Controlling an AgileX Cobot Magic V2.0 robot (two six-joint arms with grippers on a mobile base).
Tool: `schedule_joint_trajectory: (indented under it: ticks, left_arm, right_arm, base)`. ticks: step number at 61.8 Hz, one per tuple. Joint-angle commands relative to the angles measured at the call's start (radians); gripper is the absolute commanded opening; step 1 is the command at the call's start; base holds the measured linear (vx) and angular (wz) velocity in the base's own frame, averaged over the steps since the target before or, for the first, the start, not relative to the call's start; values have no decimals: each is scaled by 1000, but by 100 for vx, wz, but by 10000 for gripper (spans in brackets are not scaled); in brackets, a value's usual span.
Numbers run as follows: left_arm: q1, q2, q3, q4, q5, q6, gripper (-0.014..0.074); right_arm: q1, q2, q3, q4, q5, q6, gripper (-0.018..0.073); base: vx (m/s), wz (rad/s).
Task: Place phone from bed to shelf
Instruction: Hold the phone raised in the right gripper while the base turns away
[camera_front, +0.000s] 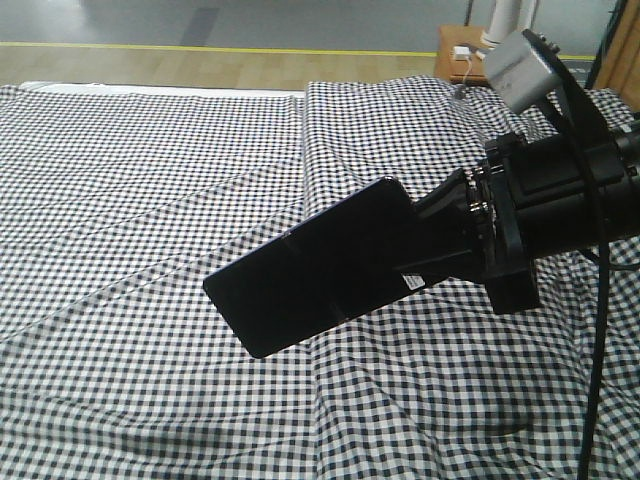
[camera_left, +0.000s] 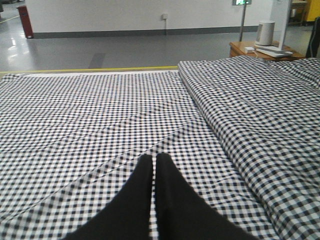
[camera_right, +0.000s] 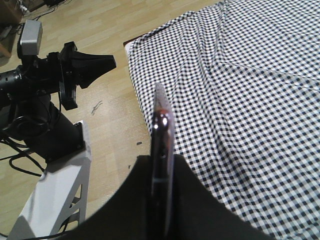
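1 phone (camera_front: 258, 290) in the right gripper (camera_right: 161, 172) above the bed (camera_front: 120, 200)

One phone (camera_front: 262, 300). One bed (camera_front: 130, 180), covered in checked cloth. Two black end effectors: the left end effector (camera_left: 153, 158) and the right end effector (camera_right: 161, 166). One orange-brown bedside table (camera_left: 239, 49), bearing one white cylinder (camera_left: 265, 33) and one small white box (camera_left: 249, 49). One yellow floor line (camera_left: 90, 70). One red bin (camera_left: 23, 20).
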Motion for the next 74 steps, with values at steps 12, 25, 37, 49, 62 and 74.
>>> schedule_joint_trajectory:
  ticks: [12, 25, 37, 49, 62, 74]
  left_arm:
    - [-4, -4, 3, -9, -75, -4, 1]
    - [-4, -4, 3, -9, -75, -4, 1]
    - [-4, -4, 3, -9, -75, -4, 1]
    - [-4, -4, 3, -9, -75, -4, 1]
    - [-4, -4, 3, -9, -75, -4, 1]
    - [-4, -4, 3, -9, -75, -4, 1]
  right_arm:
    - [-5, -33, -26, 93, 59, -4, -1]
    - [-5, -33, -26, 93, 59, -4, -1]
    - [-5, -33, -26, 93, 59, -4, -1]
    - [-5, -33, -26, 93, 59, -4, -1]
    - [-5, -33, -26, 93, 59, -4, -1]
    - [-5, -33, -26, 93, 59, -4, -1]
  base:
    - [-7, 27]
    - [-8, 33]
    - [-9, 36]
    - [-10, 38]
    - [-10, 40]
    - [-11, 43]
